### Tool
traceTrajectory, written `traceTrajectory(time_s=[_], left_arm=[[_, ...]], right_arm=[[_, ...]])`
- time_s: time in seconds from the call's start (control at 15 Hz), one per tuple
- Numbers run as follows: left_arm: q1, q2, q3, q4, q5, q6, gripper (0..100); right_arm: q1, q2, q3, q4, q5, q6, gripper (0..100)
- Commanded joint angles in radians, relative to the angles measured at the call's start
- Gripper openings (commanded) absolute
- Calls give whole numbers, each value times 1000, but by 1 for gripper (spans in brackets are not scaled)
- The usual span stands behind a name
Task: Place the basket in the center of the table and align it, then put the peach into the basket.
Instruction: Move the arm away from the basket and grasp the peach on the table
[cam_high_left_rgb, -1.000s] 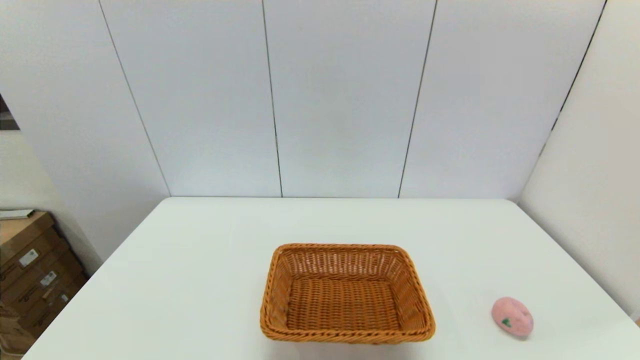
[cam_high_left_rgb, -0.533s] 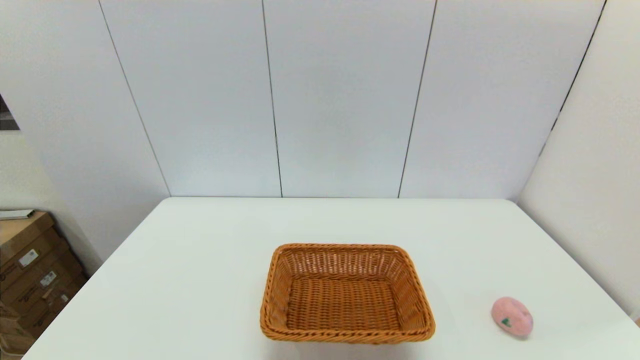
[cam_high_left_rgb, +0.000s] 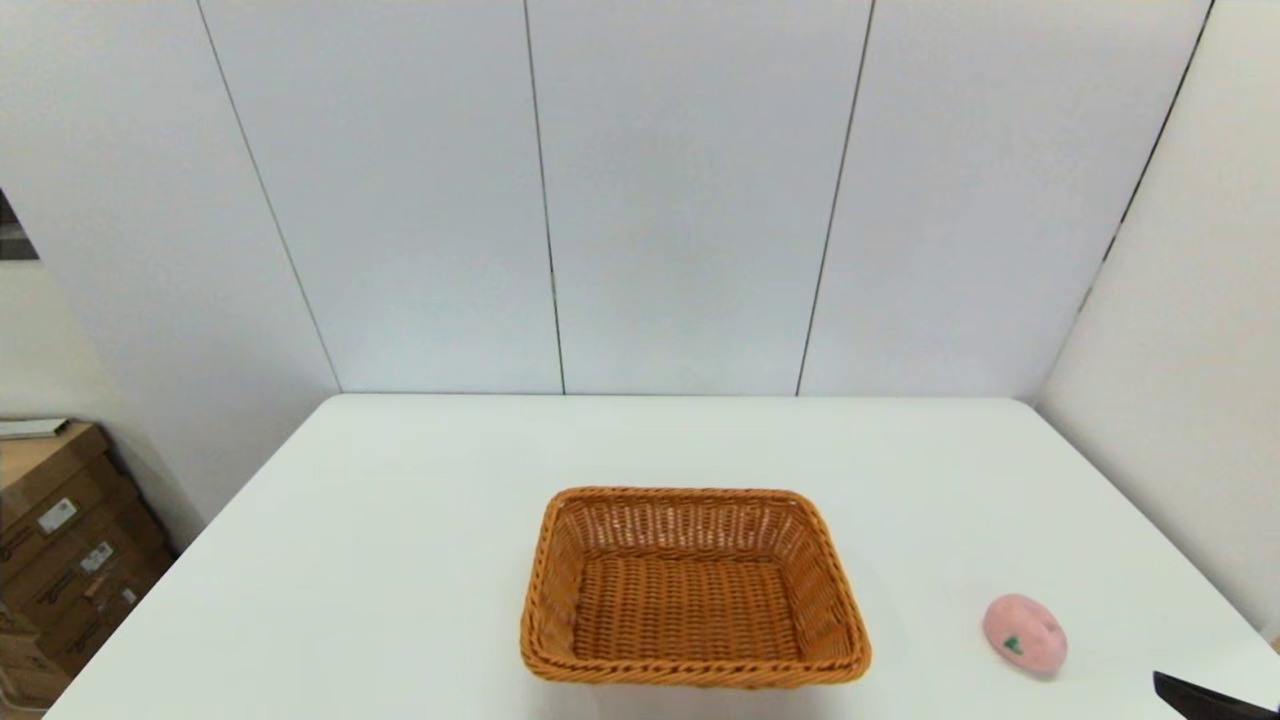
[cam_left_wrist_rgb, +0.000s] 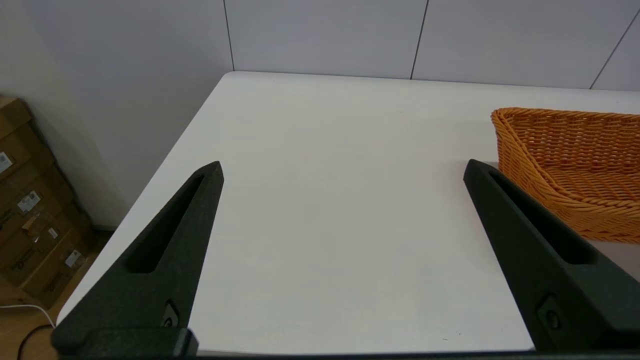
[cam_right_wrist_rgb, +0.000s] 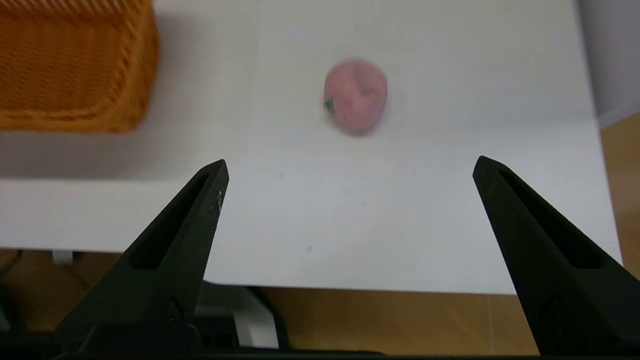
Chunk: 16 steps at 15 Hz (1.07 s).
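Wicker basket (cam_high_left_rgb: 693, 588) sits roughly mid-table, square to the near edge, empty. Basket step looks done; the peach is what's left.

Toy peach (cam_high_left_rgb: 1024, 634) lies on the white table (cam_high_left_rgb: 400, 560) on the robot's right, near the front right corner, well apart from the basket's right wall. The green leaf mark faces the basket side.

Right gripper (cam_right_wrist_rgb: 350, 167) is the nearer one by far: its tip just pokes into the head view at the bottom right corner (cam_high_left_rgb: 1200, 698), close to the peach. Fingers are spread wide, holding nothing. From the right wrist camera the peach (cam_right_wrist_rgb: 355, 96) lies straight ahead, close to centred between the two fingers, with the gripper over the table's near edge. The peach's long axis runs roughly along the approach line, so the fingers would close across its narrow width. A forward-and-down reach should do it, with little yaw.

Left gripper (cam_left_wrist_rgb: 342, 167) is also wide open and empty, over the left side of the table beside the basket's left wall (cam_left_wrist_rgb: 520, 160), far from the peach. Not the arm for this.
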Motion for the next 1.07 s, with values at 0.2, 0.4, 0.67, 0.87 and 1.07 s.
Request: traceTrajectory(time_s=[0.2,0.4,0.67,0.87,1.07], left_arm=[[0,0,0,-2,2,-11,100],[0,0,0,-2,2,-13,100],[0,0,0,-2,3,-13,100],[0,0,0,-2,3,-13,100],[0,0,0,-2,2,-13,100]], right_arm=[[-17,678,-62,-260,1,-29,100],[-21,760,-66,-320,13,-22,100],[-53,887,-69,-430,33,-20,100],[-73,958,-64,-501,53,-23,100],[-78,994,-67,-538,56,-23,100]])
